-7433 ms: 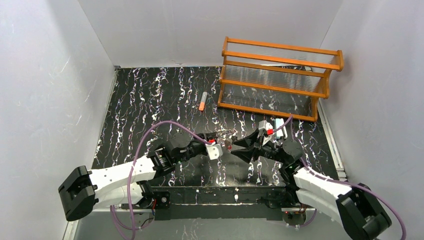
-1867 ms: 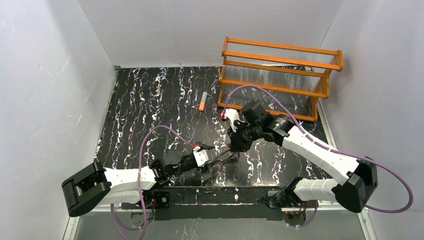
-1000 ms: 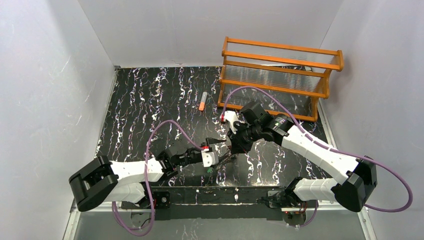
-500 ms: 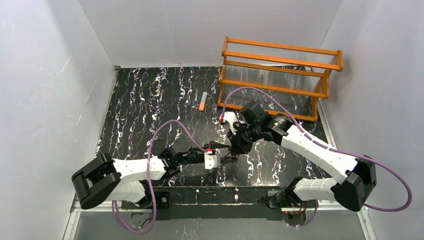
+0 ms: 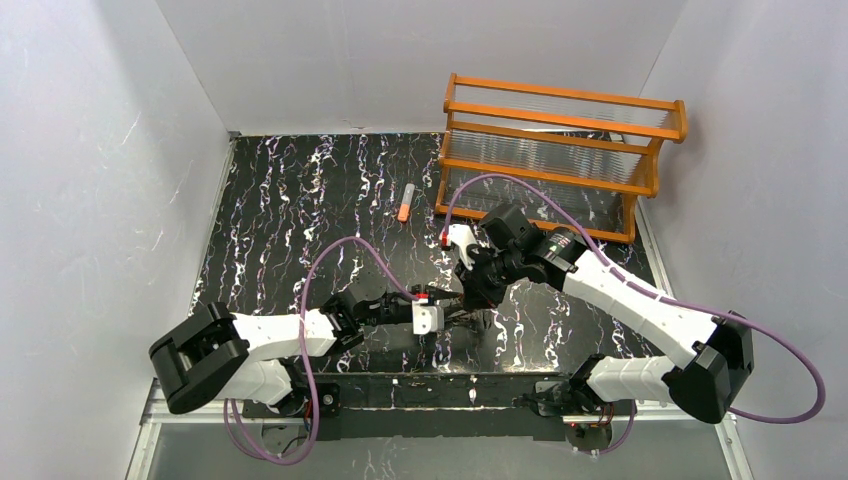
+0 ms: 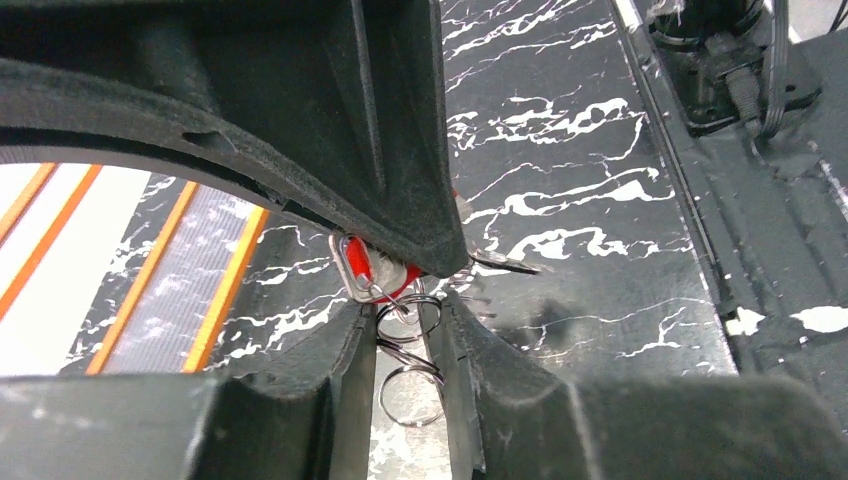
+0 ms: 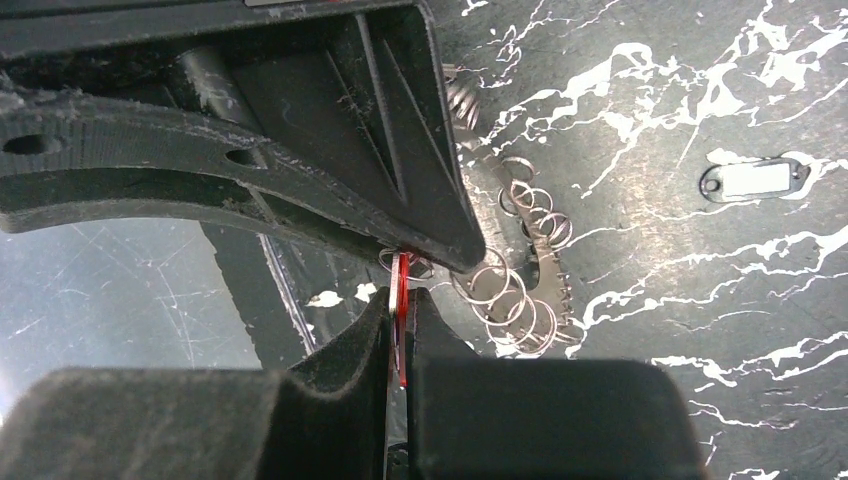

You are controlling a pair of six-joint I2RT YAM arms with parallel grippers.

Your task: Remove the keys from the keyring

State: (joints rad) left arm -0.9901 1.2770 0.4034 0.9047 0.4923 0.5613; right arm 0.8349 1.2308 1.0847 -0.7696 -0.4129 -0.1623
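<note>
The right tool (image 7: 401, 318) clamps the thin red tag-like key (image 7: 401, 285) edge-on, just beside the grey toothed metal keyring (image 7: 540, 268), which is partly hidden. The left tool (image 6: 408, 345) narrowly flanks small wire loops (image 6: 407, 322); whether it grips them cannot be told.

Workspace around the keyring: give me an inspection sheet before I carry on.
Surface: black marbled table, white veins.
Job's things: red key at the wire loops of the keyring; dark-and-white key loose on table; green key not seen.
Clutter: orange-and-grey tube and orange rack, far side.
Grippers: right gripper shut on red key; left gripper straddles the loops, grip unclear.
Cables: purple cables arch above the table.
Surroundings: plain grey walls.
</note>
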